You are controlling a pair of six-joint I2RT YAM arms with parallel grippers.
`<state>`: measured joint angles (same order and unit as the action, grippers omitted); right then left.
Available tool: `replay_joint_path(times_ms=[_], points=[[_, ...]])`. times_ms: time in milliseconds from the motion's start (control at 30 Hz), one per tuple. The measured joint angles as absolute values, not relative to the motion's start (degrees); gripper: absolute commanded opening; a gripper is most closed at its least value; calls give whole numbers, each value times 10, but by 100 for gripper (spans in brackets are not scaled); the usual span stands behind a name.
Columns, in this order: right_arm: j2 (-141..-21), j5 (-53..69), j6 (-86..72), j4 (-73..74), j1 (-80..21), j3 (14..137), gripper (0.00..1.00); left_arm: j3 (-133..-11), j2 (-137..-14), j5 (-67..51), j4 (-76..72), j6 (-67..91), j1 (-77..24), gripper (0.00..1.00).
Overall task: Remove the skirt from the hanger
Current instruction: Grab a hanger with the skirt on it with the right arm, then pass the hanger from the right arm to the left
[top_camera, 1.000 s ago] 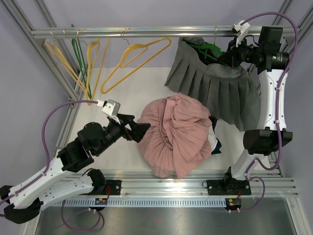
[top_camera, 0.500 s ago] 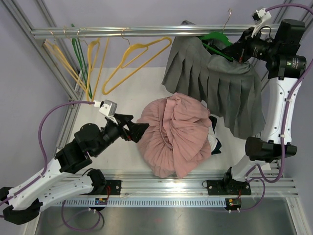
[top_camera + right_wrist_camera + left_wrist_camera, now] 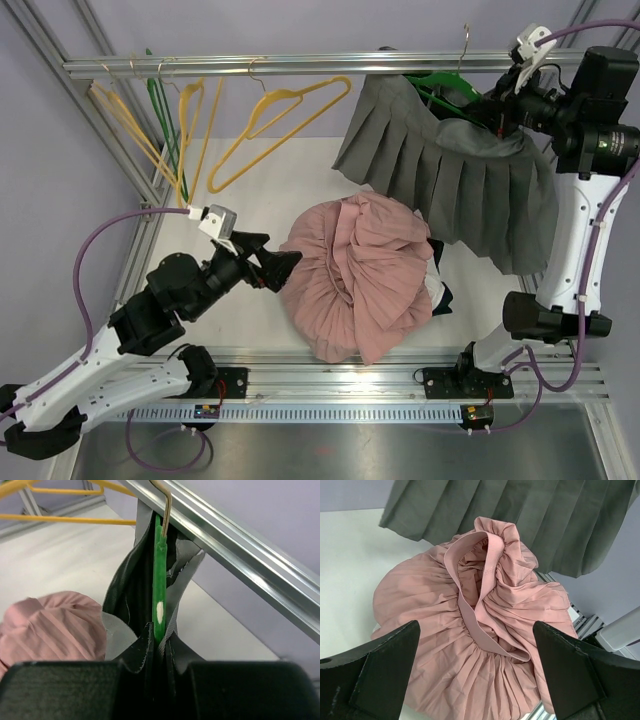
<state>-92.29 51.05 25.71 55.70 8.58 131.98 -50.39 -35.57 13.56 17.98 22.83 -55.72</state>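
A grey pleated skirt (image 3: 470, 185) hangs from a green hanger (image 3: 447, 88) at the back right, beside the metal rail (image 3: 300, 64). My right gripper (image 3: 492, 106) is shut on the hanger's arm with the skirt's waistband pinched along with it. In the right wrist view the gripper (image 3: 159, 641) clamps the green hanger (image 3: 159, 587) between folds of grey skirt (image 3: 120, 600). The hanger's wire hook (image 3: 465, 42) stands above the rail line. My left gripper (image 3: 283, 266) is open, well up beside a pink skirt (image 3: 360, 275), holding nothing; in its own view the gripper (image 3: 477, 680) frames the pink skirt (image 3: 485, 630).
Yellow hangers (image 3: 280, 115) and a green one (image 3: 160, 110) hang on the rail at the back left. The pink skirt lies heaped mid-table over something dark (image 3: 442, 296). Frame posts stand along the left side (image 3: 120, 150).
My right arm has lifted and swung right with the hanger and grey skirt; the hook rose from the rail to above it. The left arm has barely moved.
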Motion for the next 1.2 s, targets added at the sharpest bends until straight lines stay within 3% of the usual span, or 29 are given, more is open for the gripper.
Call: replay_joint_path(times_ms=[367, 767, 1000, 1200], points=[[-846, 475, 521, 663, 87, 1230, 0, -552, -397, 62, 149, 74, -557, 99], [-788, 515, 710, 688, 88, 1099, 0, -721, -642, -92, 62, -175, -551, 99], [-742, 564, 778, 686, 88, 1060, 0, -842, -790, -196, 2, -230, -513, 80], [-720, 588, 802, 686, 88, 1042, 0, -927, -892, -253, -7, -249, -503, 51]])
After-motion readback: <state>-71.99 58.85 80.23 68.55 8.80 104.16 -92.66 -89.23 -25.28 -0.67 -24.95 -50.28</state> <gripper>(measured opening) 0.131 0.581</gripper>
